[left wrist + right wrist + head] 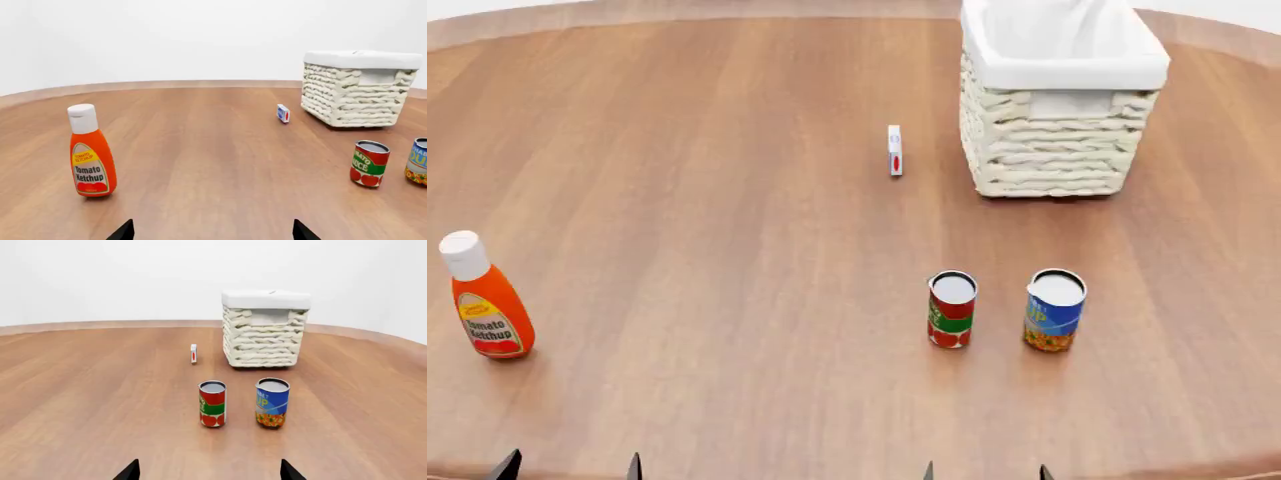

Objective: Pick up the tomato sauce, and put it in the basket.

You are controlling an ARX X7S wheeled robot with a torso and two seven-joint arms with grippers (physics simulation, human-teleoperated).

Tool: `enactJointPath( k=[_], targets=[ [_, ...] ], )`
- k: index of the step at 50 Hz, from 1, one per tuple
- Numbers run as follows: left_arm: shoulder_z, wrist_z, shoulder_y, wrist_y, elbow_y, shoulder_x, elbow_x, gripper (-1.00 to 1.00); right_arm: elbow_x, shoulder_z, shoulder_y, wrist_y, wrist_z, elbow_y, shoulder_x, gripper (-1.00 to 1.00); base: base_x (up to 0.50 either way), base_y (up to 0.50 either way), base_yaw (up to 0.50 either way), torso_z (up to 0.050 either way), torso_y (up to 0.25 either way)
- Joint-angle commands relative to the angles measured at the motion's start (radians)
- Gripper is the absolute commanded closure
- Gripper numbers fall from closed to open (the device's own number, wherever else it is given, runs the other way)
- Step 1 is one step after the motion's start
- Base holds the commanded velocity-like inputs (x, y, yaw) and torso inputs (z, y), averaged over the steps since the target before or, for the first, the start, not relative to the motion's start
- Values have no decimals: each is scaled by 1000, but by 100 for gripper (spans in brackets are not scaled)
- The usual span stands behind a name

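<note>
The tomato sauce can (952, 309), with a red and green label and a silvery top, stands upright on the wooden table; it also shows in the right wrist view (213, 403) and the left wrist view (369, 163). The cream wicker basket (1054, 150) with white lining stands at the far right, also in the right wrist view (264, 337) and the left wrist view (353, 95). My left gripper (569, 468) and right gripper (985, 472) are open and empty at the table's near edge. In the right wrist view the right gripper (209, 472) is well short of the can.
A blue-and-yellow can (1054, 309) stands just right of the tomato sauce. An orange ketchup bottle (483, 297) stands at the near left. A small white, red and blue box (894, 150) stands left of the basket. The round table (694, 200) has an edge close behind the basket.
</note>
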Motion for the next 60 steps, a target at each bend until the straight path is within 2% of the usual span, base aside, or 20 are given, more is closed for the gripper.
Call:
enactJointPath(
  k=[1, 15, 20, 23, 34, 46, 55, 60],
  targets=[
    [52, -52, -5, 12, -14, -44, -44, -100, 12, -16, 3, -11, 16, 14, 12, -100, 0, 0, 0, 0, 0],
    [78, -76, -1, -9, 19, -68, -72, -100, 47, -63, 10, 0, 65, 9, 52, -100, 0, 0, 0, 0, 0],
    [83, -80, 18, -60, 143, -82, -92, -100, -2, -88, -8, -24, 96, -45, 72, -100, 0, 0, 0, 0, 0],
    [75, -77, 36, -38, 250, -89, -117, -100, -14, -96, -17, 14, 106, -121, 79, -100, 0, 0, 0, 0, 0],
    [57, -105, 69, -142, 587, -134, -173, -100, -62, -117, -65, 111, 128, -426, 112, -100, 0, 0, 0, 0, 0],
    [43, -129, 90, -188, 769, -157, -232, -100, -73, -124, -90, 183, 138, -638, 136, -100, 0, 0, 0, 0, 0],
    [14, -148, 91, -194, 826, -170, -271, -100, -96, -134, -102, 188, 149, -729, 154, -100, 0, 0, 0, 0, 0],
    [-15, -164, 89, -211, 879, -185, -297, -100, -105, -128, -117, 216, 149, -870, 164, -100, 0, 0, 0, 0, 0]
  ],
)
